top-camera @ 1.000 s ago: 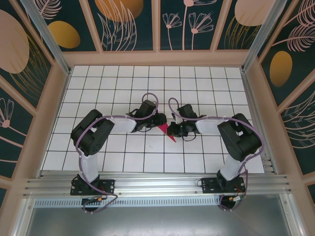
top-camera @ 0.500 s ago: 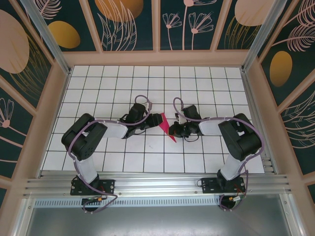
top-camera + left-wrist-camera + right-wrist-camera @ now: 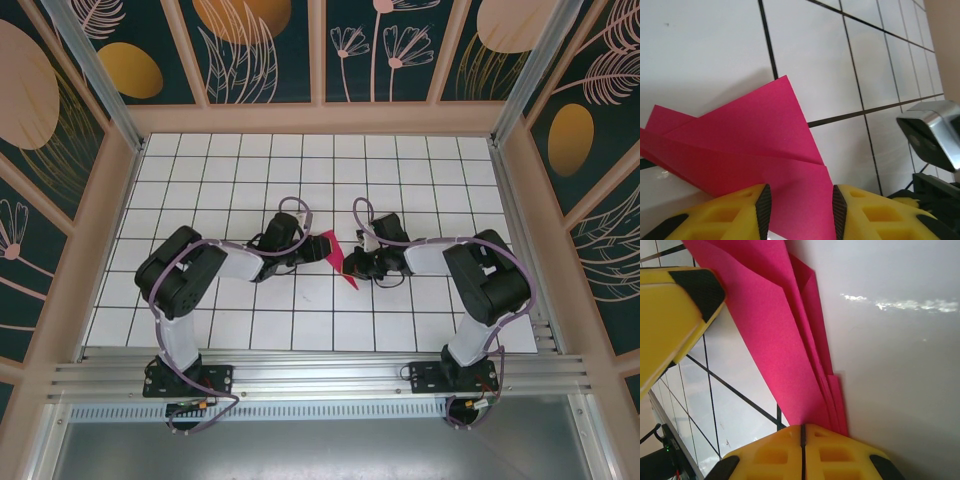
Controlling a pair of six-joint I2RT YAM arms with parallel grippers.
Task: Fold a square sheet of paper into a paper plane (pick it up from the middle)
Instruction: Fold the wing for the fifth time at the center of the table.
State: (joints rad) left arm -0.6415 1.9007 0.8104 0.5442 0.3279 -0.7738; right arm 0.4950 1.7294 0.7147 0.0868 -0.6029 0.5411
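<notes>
Right fingers (image 3: 835,452) clamp the creased magenta-pink paper plane (image 3: 765,145); left fingers (image 3: 730,212), open around its 10 o'clock wing, risk tearing it.

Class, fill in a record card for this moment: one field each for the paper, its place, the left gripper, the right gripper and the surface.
Paper: magenta-pink paper plane, folded into creased layers, pointed tip toward the arm bases
Place: middle of the table, between the two grippers
Left: left gripper open, one yellow finger on either side of the paper
Right: right gripper shut on the paper plane, the layers running into its closed fingers
Surface: table of white tiles with black grid lines
</notes>
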